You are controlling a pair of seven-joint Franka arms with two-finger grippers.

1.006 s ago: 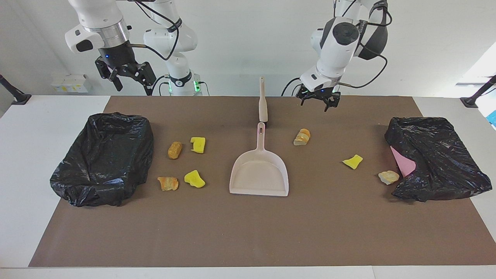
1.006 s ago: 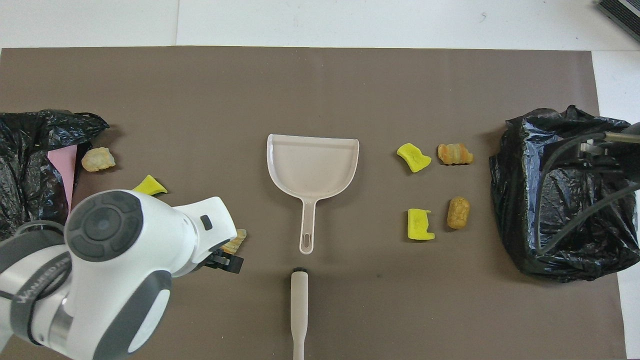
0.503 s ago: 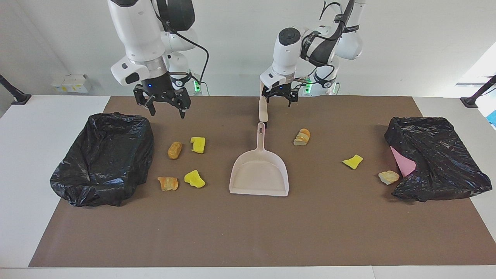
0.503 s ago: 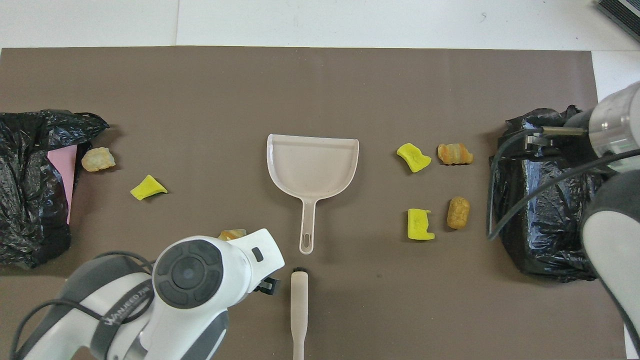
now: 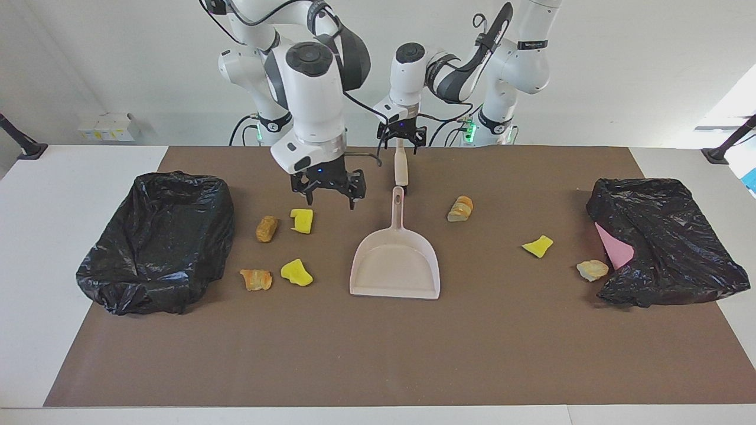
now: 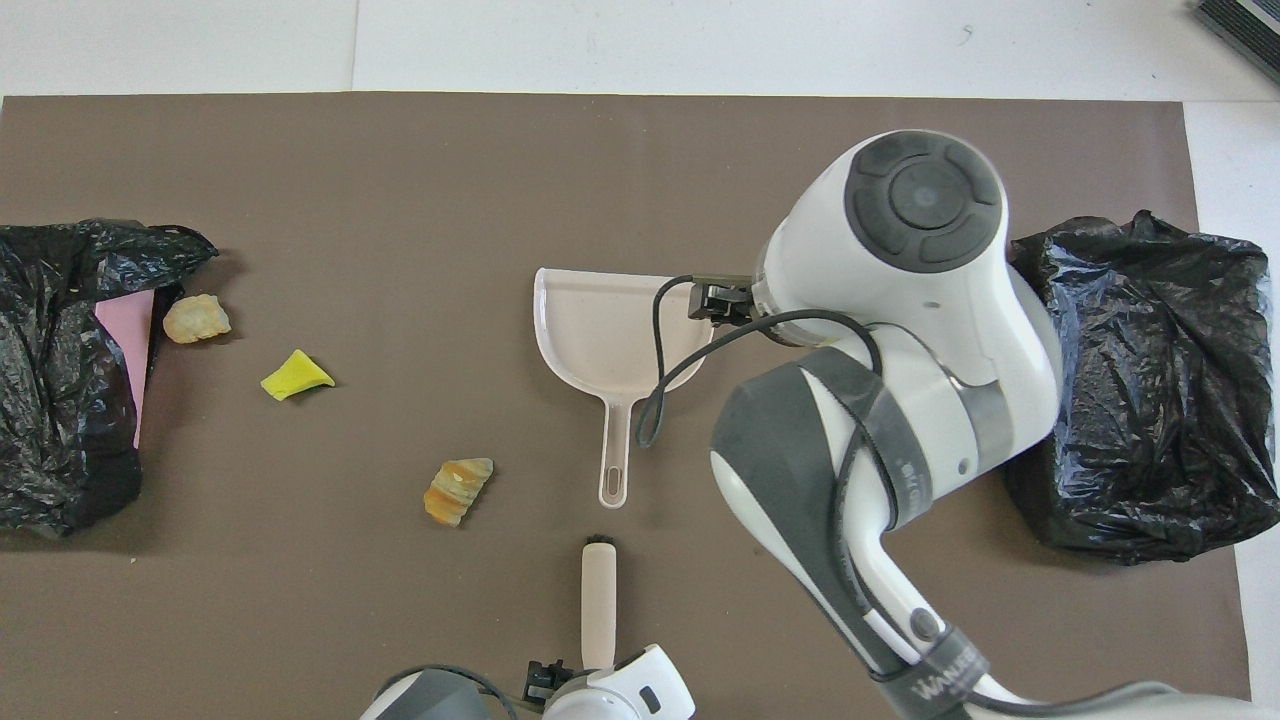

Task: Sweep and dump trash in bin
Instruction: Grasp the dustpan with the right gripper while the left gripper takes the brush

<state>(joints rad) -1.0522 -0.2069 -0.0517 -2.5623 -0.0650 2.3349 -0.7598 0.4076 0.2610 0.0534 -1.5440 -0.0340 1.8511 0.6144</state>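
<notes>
Beige brush (image 5: 401,165): left gripper (image 5: 401,143) has arrived above its handle, jaws released. Right gripper (image 5: 328,188), released, now hovers at ten o'clock of the beige plastic dustpan (image 5: 394,262). Trash unswept.

- We see bright, even light, both views sharp.
- Soft, short shadows lie under things on the brown mat (image 5: 378,354).
- Black bags (image 5: 156,239) show small glints.

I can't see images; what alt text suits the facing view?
Two robot arms reach over a brown mat: the left tool open at the upright brush, the right tool open beside the dustpan, trash scraps between black-bagged bins.
</notes>
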